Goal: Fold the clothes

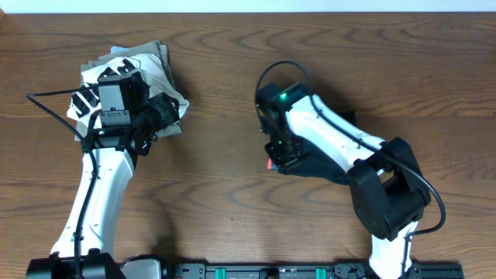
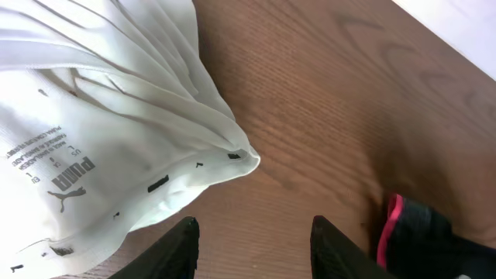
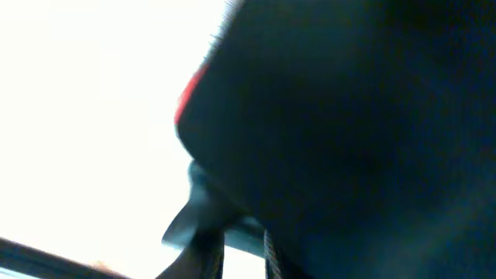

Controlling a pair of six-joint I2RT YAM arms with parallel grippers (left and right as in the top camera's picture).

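The clothes (image 1: 314, 167) are black pants bunched on the table right of centre, mostly under my right arm, with a coral-red edge (image 1: 269, 163) showing at their left. My right gripper (image 1: 280, 152) points down into them. In the right wrist view dark cloth (image 3: 349, 116) fills the right half of the frame, and my right gripper (image 3: 242, 246) has its jaws close together with nothing pinched between them. My left gripper (image 2: 256, 225) hangs open over bare wood with nothing between its fingers. The pants' coral edge (image 2: 394, 229) lies to its right.
A white shirt with black lettering (image 1: 105, 75) lies on a khaki garment (image 1: 160, 60) at the back left, under my left arm. In the left wrist view the shirt's corner (image 2: 116, 139) reaches close to the left finger. The table's back edge (image 1: 248, 9) runs along the top.
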